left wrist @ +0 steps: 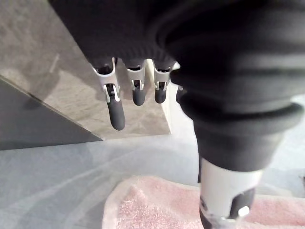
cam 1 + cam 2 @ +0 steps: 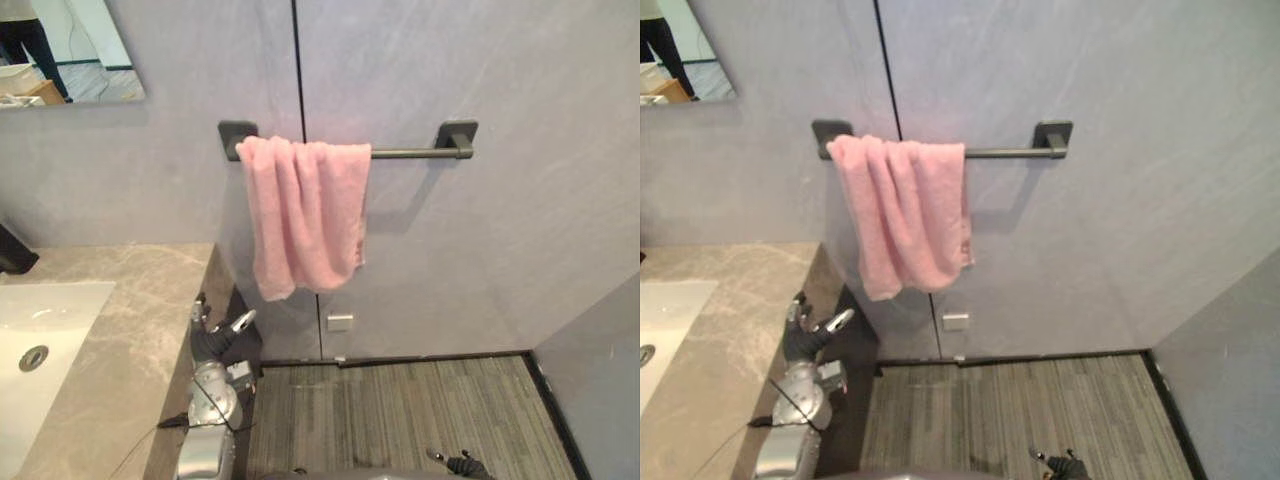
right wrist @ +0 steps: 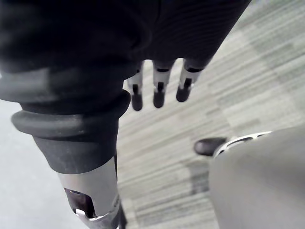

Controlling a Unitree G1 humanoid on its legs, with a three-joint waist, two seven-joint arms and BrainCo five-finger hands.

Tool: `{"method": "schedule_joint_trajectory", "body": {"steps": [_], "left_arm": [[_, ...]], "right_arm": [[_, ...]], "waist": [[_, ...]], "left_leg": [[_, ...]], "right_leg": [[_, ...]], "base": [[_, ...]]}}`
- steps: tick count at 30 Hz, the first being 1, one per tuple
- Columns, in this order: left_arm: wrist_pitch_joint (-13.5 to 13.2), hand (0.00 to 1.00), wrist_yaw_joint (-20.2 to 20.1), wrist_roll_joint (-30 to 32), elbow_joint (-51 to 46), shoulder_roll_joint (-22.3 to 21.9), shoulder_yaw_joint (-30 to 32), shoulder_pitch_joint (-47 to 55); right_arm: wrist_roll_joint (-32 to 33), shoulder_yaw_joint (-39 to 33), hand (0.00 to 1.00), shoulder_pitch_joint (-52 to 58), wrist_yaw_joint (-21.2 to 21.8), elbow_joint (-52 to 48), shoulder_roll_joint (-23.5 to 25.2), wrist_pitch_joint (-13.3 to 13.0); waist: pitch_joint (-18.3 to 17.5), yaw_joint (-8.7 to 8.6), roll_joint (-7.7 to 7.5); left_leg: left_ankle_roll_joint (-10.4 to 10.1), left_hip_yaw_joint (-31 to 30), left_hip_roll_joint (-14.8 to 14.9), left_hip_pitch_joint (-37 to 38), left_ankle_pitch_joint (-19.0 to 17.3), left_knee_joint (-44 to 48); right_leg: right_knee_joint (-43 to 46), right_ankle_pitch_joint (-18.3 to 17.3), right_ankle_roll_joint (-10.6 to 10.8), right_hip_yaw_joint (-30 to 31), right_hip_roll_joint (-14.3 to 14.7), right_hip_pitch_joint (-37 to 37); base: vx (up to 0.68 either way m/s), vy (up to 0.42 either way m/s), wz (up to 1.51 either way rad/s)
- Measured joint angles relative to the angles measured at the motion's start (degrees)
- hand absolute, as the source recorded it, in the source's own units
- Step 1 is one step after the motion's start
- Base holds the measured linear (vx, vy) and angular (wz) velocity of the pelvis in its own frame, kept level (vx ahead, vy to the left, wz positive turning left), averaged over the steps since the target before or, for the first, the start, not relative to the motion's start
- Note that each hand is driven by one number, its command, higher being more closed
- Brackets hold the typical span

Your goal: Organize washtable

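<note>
A pink towel [image 2: 305, 215] hangs folded over the left end of a dark towel bar [image 2: 410, 153] on the grey wall. My left hand [image 2: 222, 340] is low beside the end of the stone washtable [image 2: 130, 330], below the towel and apart from it. Its fingers [image 1: 116, 112] are straight and hold nothing, and the pink towel [image 1: 157, 205] shows past them. My right hand [image 2: 462, 464] hangs low over the striped floor, its fingers [image 3: 158, 95] relaxed and holding nothing.
A white sink [image 2: 40, 340] is set into the washtable at the left, with a dark fitting [image 2: 12, 255] behind it. A mirror [image 2: 70, 50] at the upper left reflects a person's legs. A small white plate [image 2: 340, 322] sits low on the wall.
</note>
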Motion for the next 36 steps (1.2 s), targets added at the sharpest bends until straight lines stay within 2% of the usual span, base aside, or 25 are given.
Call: {"method": "schedule_joint_trajectory", "body": {"steps": [4, 7, 13, 17, 21, 36], "left_arm": [[0.0, 0.00, 0.2, -0.1, 0.0, 1.8, 0.6, -2.0], [0.0, 0.00, -0.1, -0.9, 1.5, 5.2, 1.8, -4.6], [0.0, 0.00, -0.3, -2.8, 6.4, 8.9, 3.1, -10.6], [0.0, 0.00, -0.3, -2.9, 8.2, 9.6, 3.2, -12.9], [0.0, 0.00, -0.4, -3.4, 8.8, 11.0, 3.4, -13.1], [0.0, 0.00, -2.6, -5.1, 15.4, 13.4, 0.2, -20.9]], "right_arm": [[-0.1, 0.0, 0.00, -0.1, 0.1, 0.1, -0.1, 0.0], [-0.1, 0.0, 0.00, -0.6, 0.1, 0.5, -0.1, 0.0], [-2.0, 0.0, 0.00, -0.8, 0.1, 0.6, -1.1, 0.1], [-2.2, 0.0, 0.00, -1.3, 0.2, 0.6, -2.1, 0.1], [-2.2, 0.0, 0.00, -1.5, 0.2, 0.6, -2.1, 0.1], [-2.4, 0.0, 0.00, -2.3, 0.3, 0.6, -2.1, 0.2]], "waist": [[0.0, -0.35, -0.07], [-0.3, -1.38, -0.07], [-0.6, -1.59, -0.10], [-0.7, -1.73, -0.10], [-1.0, -2.75, -0.57], [-1.4, -3.05, -1.12]], "left_leg": [[0.0, 0.0, 0.0, 0.0, 0.0, -0.2], [0.0, 0.3, 0.0, -0.1, 0.0, -0.7], [0.0, 1.4, 0.0, -0.1, 0.0, -1.1], [0.0, 1.9, -0.1, -0.5, 0.0, -1.1], [0.0, 2.3, -0.1, -1.1, 0.0, -1.1], [0.0, 3.2, -0.2, -1.9, 0.0, -1.2]], "right_leg": [[-0.2, 0.2, 0.1, 0.1, 0.1, -0.1], [-1.4, 0.9, -0.2, 0.4, 0.3, 0.0], [-2.1, 1.5, -0.5, 1.5, 0.5, -0.6], [-2.5, 2.1, -1.0, 2.5, 0.6, -1.2], [-3.1, 2.7, -1.1, 2.9, 0.6, -1.9], [-4.1, 3.7, -0.7, 4.1, 0.6, -3.0]], "base": [[0.00, 0.000, 0.00], [0.00, -0.010, -0.05], [-0.01, -0.018, -0.10], [-0.04, -0.019, -0.11], [-0.04, -0.021, -0.07], [-0.02, -0.018, -0.04]]}}
